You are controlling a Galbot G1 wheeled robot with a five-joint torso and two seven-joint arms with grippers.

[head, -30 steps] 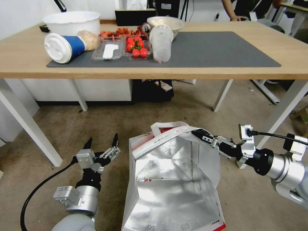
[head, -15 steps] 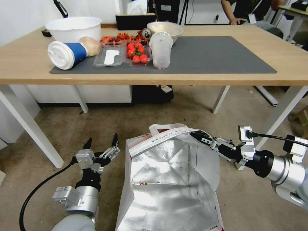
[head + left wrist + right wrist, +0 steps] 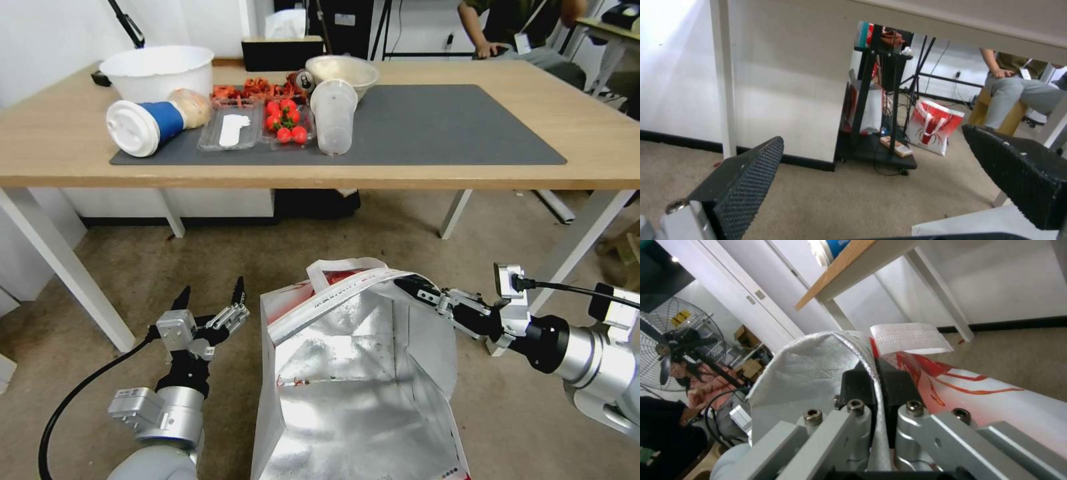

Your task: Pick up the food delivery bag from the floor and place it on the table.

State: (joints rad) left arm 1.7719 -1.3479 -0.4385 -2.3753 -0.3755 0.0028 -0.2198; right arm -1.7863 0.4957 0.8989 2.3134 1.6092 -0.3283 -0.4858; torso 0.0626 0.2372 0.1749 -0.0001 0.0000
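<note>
**Below the table's near edge: bag in the right gripper's pinch**

Below the table's (image 3: 467, 170) near edge, on my head view, the food delivery bag (image 3: 353, 373) sits open-mouthed, silver lining facing up at me. Its base runs off the frame's lower edge, so I cannot tell whether it touches the floor (image 3: 267, 267) or hangs clear.

Right gripper (image 3: 408, 287): reaches in from the right, jaws closed tight on the bag's rim at its far right corner. Right wrist view confirms it: the dark fingers (image 3: 853, 383) are pressed together with the rim fabric squeezed between them. The red-printed outer wall (image 3: 996, 390) slopes away beyond; the pad contact itself is mostly hidden by the folded fabric.

Left gripper (image 3: 210, 297): low over the floor just left of the bag, fingers spread apart, holding nothing. In its wrist view the two ribbed pads (image 3: 749, 186) stand wide, a white corner of the bag (image 3: 960, 223) cut off near one of them. I cannot tell whether it touches.

On the table's dark grey mat (image 3: 453, 127), toward the left side: a white bowl (image 3: 157, 70), a tipped blue cup (image 3: 143, 123), a tray of tomatoes (image 3: 285, 120), a clear plastic cup (image 3: 333, 117). Items behind these overlap and are hard to separate.
</note>
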